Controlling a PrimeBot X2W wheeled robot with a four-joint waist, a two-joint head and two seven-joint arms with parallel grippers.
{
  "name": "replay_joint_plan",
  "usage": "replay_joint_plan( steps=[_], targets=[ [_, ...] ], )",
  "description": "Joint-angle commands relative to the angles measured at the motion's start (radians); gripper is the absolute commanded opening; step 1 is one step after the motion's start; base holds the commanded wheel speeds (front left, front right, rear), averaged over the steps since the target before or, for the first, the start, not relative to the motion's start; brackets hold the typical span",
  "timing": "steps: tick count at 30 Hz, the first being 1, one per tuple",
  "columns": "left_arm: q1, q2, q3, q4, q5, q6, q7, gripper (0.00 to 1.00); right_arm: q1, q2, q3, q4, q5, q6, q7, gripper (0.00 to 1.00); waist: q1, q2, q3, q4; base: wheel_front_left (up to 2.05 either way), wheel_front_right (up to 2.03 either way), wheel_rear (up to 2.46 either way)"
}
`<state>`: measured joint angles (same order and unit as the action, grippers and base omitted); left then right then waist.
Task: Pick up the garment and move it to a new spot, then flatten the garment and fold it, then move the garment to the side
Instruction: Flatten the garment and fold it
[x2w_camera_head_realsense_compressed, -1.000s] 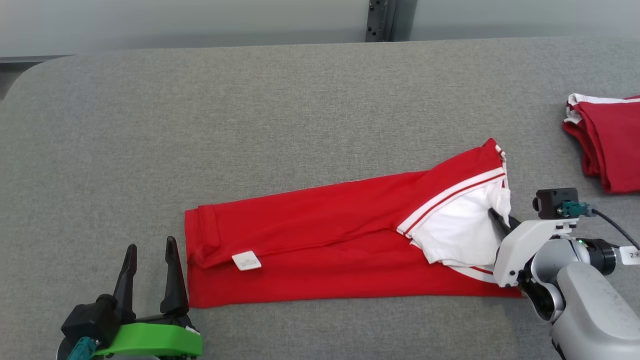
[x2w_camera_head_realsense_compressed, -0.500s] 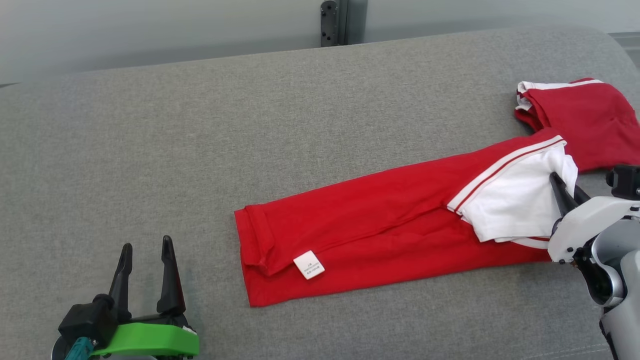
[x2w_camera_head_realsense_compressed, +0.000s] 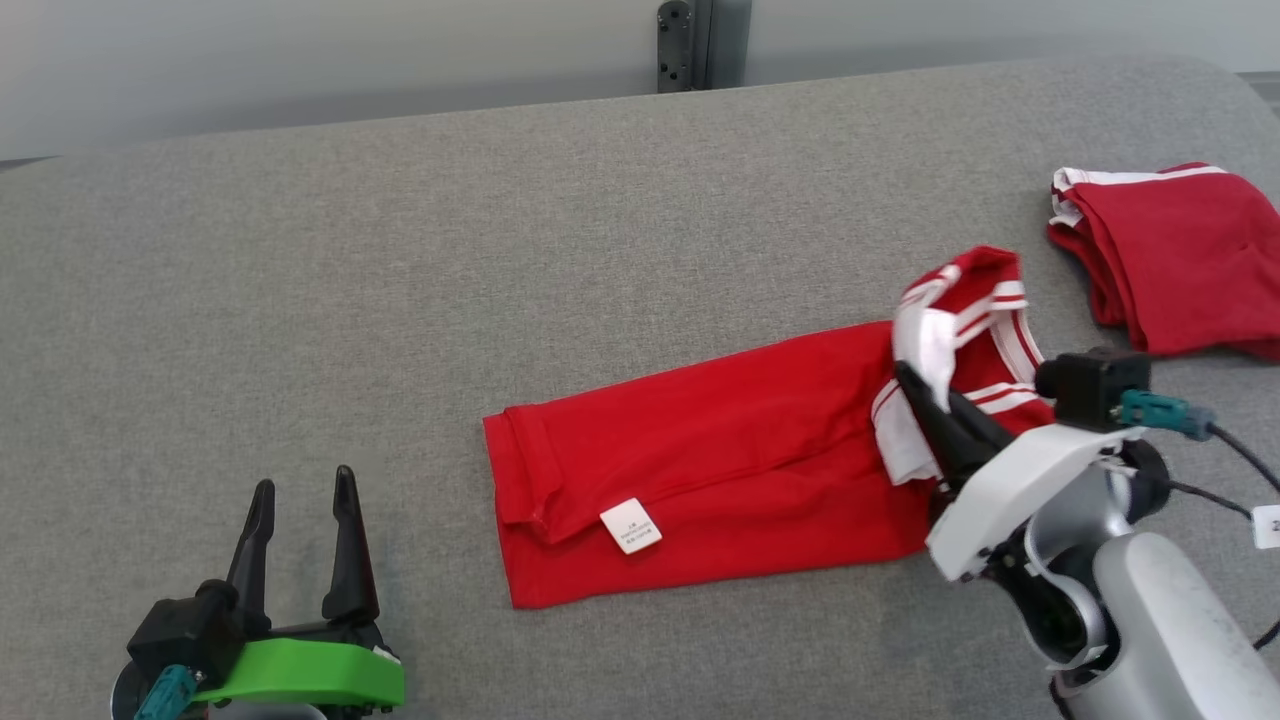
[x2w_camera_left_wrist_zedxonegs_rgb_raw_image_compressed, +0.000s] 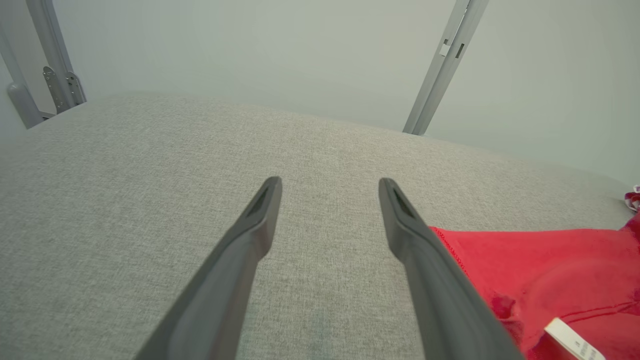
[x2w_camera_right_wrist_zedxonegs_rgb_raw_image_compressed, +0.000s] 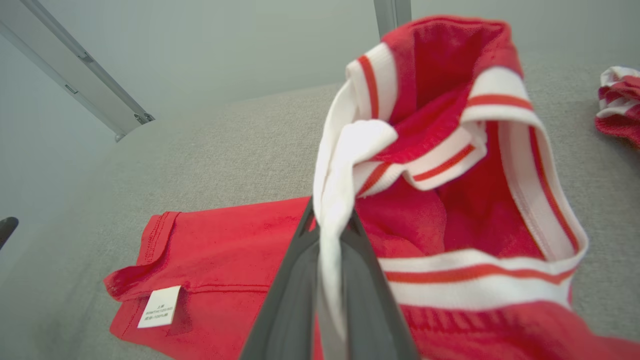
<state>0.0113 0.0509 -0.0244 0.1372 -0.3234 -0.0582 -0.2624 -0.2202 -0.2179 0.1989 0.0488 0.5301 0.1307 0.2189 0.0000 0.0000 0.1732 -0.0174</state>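
Standing wide apart with nothing between them, the two tapered dark fingers of the left gripper (x2w_camera_head_realsense_compressed: 303, 482) rise from a glossy green mount (x2w_camera_head_realsense_compressed: 300, 675) above the coarse grey woven tabletop (x2w_camera_head_realsense_compressed: 400, 250). Near it to the right lies the garment (x2w_camera_head_realsense_compressed: 720, 470), a long flat band of soft red knit. Its hemmed left end carries a small white rectangular label (x2w_camera_head_realsense_compressed: 631, 525). The garment's right end, edged in ribbed white bands with thin red stripes, is bunched and lifted off the surface. A twist of its white cloth is pinched between the closed fingers of the right gripper (x2w_camera_head_realsense_compressed: 915, 385). Farther right, well apart, a second red garment (x2w_camera_head_realsense_compressed: 1180, 260) with white trim lies folded.
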Motion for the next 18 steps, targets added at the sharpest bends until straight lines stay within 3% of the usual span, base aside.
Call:
replay_joint_plan(
  steps=[1, 9, 18],
  targets=[
    [-0.014, 0.0, 0.002, 0.002, -0.003, -0.004, -0.003, 1.0, 0.005, 0.009, 0.031, -0.014, 0.008, 0.0, 0.005, 0.0, 0.0, 0.0, -0.002, 0.012, 0.0, 0.0, 0.0],
    [-0.023, 0.0, -0.013, 0.008, -0.014, -0.007, -0.003, 1.0, -0.063, 0.072, 0.235, 0.009, 0.04, 0.0, 0.006, 0.0, 0.0, 0.0, -0.004, 0.057, 0.0, 0.0, 0.0],
    [-0.038, 0.0, -0.048, 0.019, -0.03, -0.003, -0.003, 1.0, -0.169, 0.138, 0.362, 0.2, 0.062, 0.0, -0.042, 0.0, 0.0, 0.0, 0.0, 0.132, 0.0, 0.0, 0.0]
  ],
)
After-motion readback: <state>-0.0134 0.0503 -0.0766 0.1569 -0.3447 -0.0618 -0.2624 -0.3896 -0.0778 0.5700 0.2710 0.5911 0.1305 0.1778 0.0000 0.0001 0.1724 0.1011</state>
